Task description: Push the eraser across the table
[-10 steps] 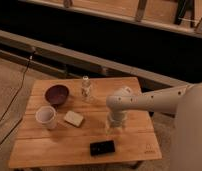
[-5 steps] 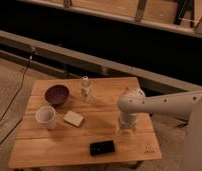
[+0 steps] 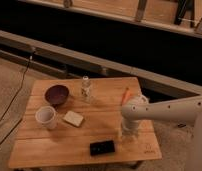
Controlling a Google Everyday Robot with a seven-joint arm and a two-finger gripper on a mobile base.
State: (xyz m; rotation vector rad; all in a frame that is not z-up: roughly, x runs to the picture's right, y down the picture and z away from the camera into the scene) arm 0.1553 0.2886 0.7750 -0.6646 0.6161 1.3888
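1. A dim room with a dark wall and a long ledge lay behind the table (image 3: 54, 142) — a low top of light wooden planks.
2. The eraser (image 3: 102, 147) lay flat near the table's near edge, a little right of centre.
3. The gripper (image 3: 128, 132) hung over the right part of the table, just right of the eraser and apart from it — it was part open.
4. To the left stood a dark bowl (image 3: 57, 94), a white cup (image 3: 46, 117) and a cream block (image 3: 73, 118).
5. A small clear bottle (image 3: 85, 89) stood at the far middle; an orange item (image 3: 125, 95) lay further right.
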